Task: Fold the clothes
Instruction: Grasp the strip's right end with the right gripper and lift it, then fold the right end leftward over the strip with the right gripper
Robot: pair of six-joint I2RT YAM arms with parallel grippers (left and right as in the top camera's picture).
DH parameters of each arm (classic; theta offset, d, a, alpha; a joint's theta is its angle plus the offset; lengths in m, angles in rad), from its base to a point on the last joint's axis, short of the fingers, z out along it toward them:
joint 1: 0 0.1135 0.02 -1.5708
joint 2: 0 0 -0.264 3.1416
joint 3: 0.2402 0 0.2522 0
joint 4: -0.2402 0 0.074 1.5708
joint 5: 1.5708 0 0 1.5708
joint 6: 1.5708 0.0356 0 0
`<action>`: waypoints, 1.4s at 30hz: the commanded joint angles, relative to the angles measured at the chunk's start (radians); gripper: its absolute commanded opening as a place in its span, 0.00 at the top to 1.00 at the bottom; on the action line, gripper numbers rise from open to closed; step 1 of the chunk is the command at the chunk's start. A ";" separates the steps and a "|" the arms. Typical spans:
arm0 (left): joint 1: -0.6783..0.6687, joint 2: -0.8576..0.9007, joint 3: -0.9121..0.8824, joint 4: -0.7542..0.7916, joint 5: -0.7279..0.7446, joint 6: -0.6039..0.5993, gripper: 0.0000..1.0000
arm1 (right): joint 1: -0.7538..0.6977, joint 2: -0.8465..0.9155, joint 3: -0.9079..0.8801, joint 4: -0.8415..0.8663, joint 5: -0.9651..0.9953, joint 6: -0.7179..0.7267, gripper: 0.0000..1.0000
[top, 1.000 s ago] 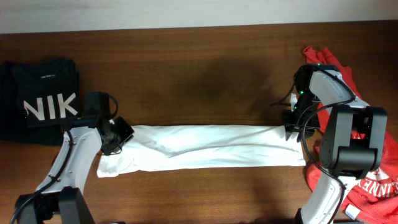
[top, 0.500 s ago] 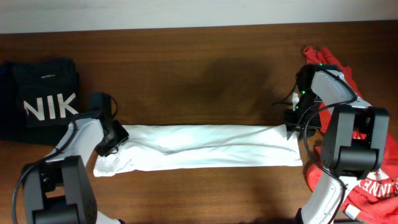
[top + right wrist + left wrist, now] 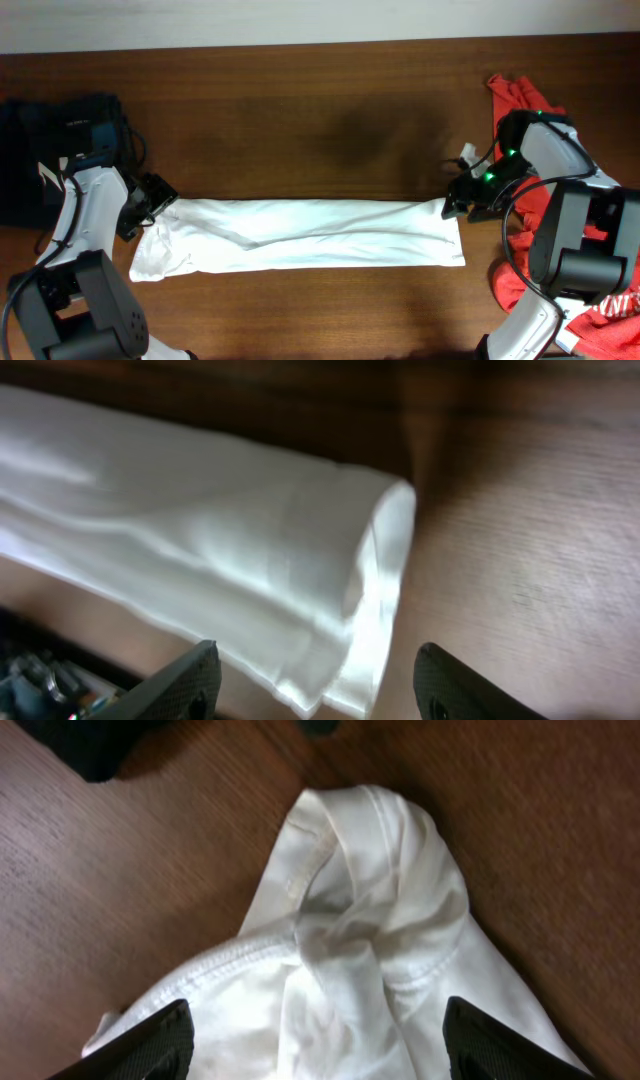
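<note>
The clothes (image 3: 300, 235), a white T-shirt, lie folded into a long narrow strip across the wooden table (image 3: 320, 120). My left gripper (image 3: 152, 197) sits over the strip's bunched left end. In the left wrist view the crumpled cloth (image 3: 370, 920) lies under the left gripper (image 3: 318, 1045), whose jaws stand wide apart and open. My right gripper (image 3: 458, 203) is at the strip's right end. The right wrist view has the folded edge (image 3: 200, 530) reaching between the right gripper's (image 3: 315, 685) spread fingers, which do not pinch it. No chest graphic shows.
A black shirt (image 3: 40, 150) lies at the far left of the table, a corner of it showing as dark cloth (image 3: 90, 740) in the left wrist view. A red shirt (image 3: 525, 100) lies at the right edge, behind and under the right arm.
Both grippers have opened and let go of the shirt's ends. The left arm moved left, and the whole strip shifted left with it. The right gripper followed slightly left.
</note>
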 commanded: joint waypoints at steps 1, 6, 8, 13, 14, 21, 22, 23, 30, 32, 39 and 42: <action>0.005 -0.006 0.015 -0.023 0.014 0.016 0.20 | 0.013 -0.016 -0.103 0.089 -0.026 0.009 0.34; 0.005 -0.006 0.015 -0.030 0.018 0.016 0.20 | 0.029 -0.016 -0.219 0.189 -0.054 0.060 0.34; 0.005 -0.006 0.015 -0.030 0.018 0.016 0.20 | 0.066 -0.016 -0.235 0.180 -0.079 0.061 0.45; 0.005 -0.006 0.015 -0.046 0.018 0.017 0.20 | 0.118 -0.016 -0.233 0.196 -0.043 0.115 0.96; 0.005 -0.006 0.015 -0.053 0.018 0.021 0.20 | 0.112 -0.016 -0.230 0.196 -0.010 0.146 0.96; 0.005 -0.006 0.015 -0.097 0.018 0.035 0.20 | -0.033 -0.055 0.104 -0.048 0.188 0.256 0.96; 0.005 -0.006 0.015 -0.097 0.018 0.035 0.20 | -0.018 -0.062 0.147 -0.091 0.182 0.229 0.96; 0.005 -0.006 0.015 -0.097 0.018 0.035 0.20 | 0.005 -0.068 0.169 -0.119 0.176 0.218 0.96; 0.005 -0.006 0.014 -0.097 0.018 0.035 0.19 | 0.361 -0.074 0.173 -0.114 0.137 0.329 0.96; 0.005 -0.006 0.014 -0.097 0.018 0.035 0.18 | 0.475 -0.074 0.173 -0.070 0.138 0.352 0.96; 0.005 -0.006 0.014 -0.098 0.018 0.036 0.18 | 0.676 -0.040 0.172 0.038 0.137 0.429 0.95; 0.005 -0.006 0.014 -0.098 0.017 0.039 0.18 | 0.714 -0.018 0.172 0.043 0.137 0.429 0.95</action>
